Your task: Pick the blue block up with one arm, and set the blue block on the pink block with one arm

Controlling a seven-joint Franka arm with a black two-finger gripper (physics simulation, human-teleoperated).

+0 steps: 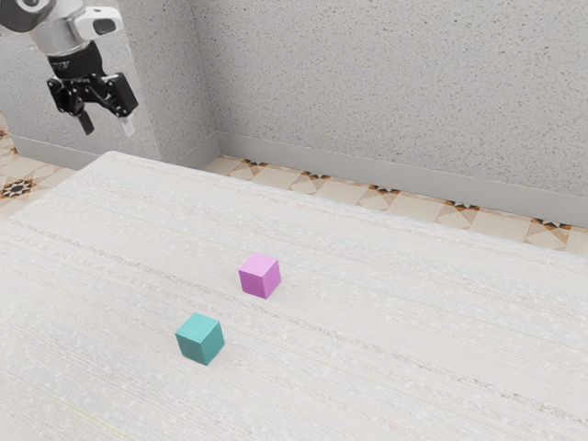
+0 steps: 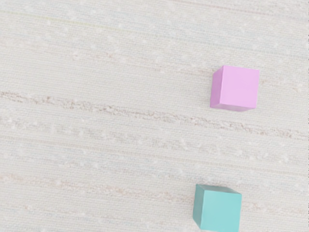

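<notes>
1. Arm position. The arm [image 1: 64, 32] is entering at the upper left of the exterior view. It is hanging high above the far edge of the table [image 1: 413, 367], in front of the grey speckled wall [image 1: 367, 73].

2. Tool state. The gripper [image 1: 108, 127] is pointing downward. Its two fingers are standing apart with nothing between them, so the tool is open and is holding nothing. It is well apart from both blocks.

3. Task object. The blue block [image 1: 200, 338] is sitting flat on the pale wood-grain table, in the near part of the exterior view. It is showing a blue-green colour. Nothing is touching it.

4. Target object. The pink block [image 1: 260, 275] is sitting flat on the same table, farther from the camera and slightly toward the exterior view's right of the blue block. The two blocks are near each other but not touching, with a strip of bare table between them. Nothing is resting on top of the pink block.

5. Wrist view. The camera is looking down on the table [image 2: 96, 121]. The pink block [image 2: 235, 88] and the blue block [image 2: 217, 208] are both showing their top faces, with bare table between them.

6. Surroundings. A patterned tile floor [image 1: 386, 193] is running between the far edge of the table and the wall.
</notes>
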